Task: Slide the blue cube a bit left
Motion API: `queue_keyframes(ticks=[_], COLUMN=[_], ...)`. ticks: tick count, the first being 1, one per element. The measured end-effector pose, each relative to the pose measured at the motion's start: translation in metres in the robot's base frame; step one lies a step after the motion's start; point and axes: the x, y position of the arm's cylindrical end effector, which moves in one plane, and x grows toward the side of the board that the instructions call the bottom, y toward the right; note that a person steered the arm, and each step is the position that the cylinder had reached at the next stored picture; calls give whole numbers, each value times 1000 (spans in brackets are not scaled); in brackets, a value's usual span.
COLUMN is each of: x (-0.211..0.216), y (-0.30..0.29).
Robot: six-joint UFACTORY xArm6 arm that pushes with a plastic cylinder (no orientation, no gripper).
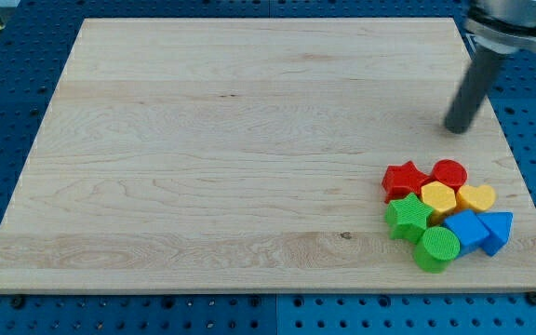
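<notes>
The blue cube (464,229) lies in a tight cluster of blocks at the board's lower right. It touches the blue triangle (497,230) on its right, the green cylinder (436,248) at its lower left and the yellow hexagon (438,198) above. My tip (456,128) moves just over the board near the right edge, well above the cluster and apart from every block.
The cluster also holds a red star (404,179), a red cylinder (449,173), a yellow heart (476,197) and a green star (408,218). The wooden board (231,149) sits on a blue perforated table; its right edge runs close to the cluster.
</notes>
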Motion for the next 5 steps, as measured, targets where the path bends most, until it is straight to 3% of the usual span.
queue_keyframes(ticks=[2,3,5], x=[133,184,184], y=[51,31,-6])
